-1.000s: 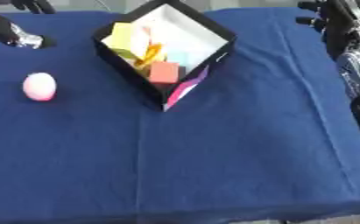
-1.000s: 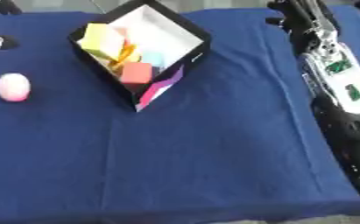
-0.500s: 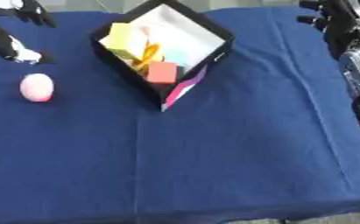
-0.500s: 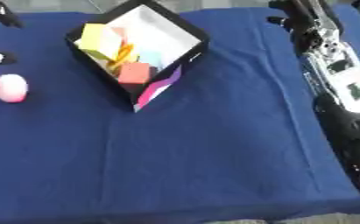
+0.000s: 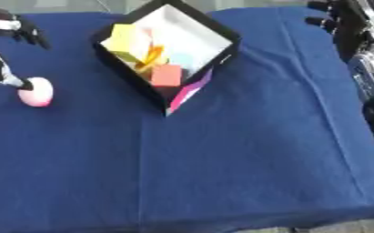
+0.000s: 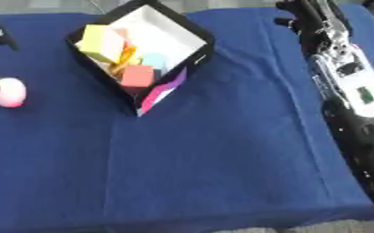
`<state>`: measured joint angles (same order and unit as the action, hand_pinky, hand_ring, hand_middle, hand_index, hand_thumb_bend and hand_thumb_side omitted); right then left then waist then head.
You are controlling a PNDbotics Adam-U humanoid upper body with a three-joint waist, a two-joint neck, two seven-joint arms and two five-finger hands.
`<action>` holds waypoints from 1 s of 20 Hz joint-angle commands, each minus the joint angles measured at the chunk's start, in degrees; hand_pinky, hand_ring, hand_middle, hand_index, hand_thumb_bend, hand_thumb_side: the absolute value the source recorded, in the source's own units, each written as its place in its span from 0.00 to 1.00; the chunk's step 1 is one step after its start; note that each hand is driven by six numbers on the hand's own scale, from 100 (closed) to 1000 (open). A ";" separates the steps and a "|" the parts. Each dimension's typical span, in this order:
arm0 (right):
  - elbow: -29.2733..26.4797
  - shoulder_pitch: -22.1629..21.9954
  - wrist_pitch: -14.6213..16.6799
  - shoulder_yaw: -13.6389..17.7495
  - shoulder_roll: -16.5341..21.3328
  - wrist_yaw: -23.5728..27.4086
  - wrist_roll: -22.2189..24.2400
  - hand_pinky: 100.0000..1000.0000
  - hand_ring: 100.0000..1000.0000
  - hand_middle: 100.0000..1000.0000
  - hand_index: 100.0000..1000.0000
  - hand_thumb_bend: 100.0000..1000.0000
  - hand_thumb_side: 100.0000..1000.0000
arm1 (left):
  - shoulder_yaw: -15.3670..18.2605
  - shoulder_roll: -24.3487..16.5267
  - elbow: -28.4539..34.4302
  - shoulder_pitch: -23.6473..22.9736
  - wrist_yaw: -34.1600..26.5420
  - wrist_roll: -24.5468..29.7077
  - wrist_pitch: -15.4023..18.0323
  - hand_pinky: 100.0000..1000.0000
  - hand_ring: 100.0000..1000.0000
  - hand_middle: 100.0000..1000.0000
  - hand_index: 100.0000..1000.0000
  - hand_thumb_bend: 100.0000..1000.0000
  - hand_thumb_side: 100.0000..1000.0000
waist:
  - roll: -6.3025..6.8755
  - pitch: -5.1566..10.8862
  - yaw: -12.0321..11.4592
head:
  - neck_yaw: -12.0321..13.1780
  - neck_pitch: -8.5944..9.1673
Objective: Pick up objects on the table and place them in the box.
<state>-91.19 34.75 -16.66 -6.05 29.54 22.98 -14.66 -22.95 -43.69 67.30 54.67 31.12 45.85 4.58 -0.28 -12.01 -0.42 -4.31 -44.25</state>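
Observing the left robot hand (image 5: 0, 63) at the worktop's (image 5: 221, 164) left edge: one straight finger is above the pink ball (image 5: 36, 92), nothing gripped. I see the box (image 5: 214, 34) well apart

Blue-clothed table (image 5: 221, 173), grey floor beyond

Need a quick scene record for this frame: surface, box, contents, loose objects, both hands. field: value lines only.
surface: table with blue cloth
box: black box, white inside, open, far centre, set cornerwise
box contents: yellow block, red cube, orange piece, pale blue piece
loose objects: pink ball on the cloth, left of the box
left robot hand: at left edge, one fingertip above the pink ball, not closed round it
right robot hand: in view at the top right; the right arm along the right edge
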 commanded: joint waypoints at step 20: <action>-0.24 1.15 -0.38 -0.31 -0.08 -0.19 0.36 0.81 0.89 0.80 0.85 0.03 0.60 | 1.09 3.04 -6.15 -0.21 16.60 -9.37 5.71 0.90 0.86 0.80 0.86 0.71 0.00 | -0.35 0.09 0.52 | -0.06 0.13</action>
<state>-91.05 34.96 -16.96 -6.72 28.54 22.98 -14.35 -22.73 -39.73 61.13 53.66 46.36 37.92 10.21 -0.29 -12.07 0.01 -4.40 -44.25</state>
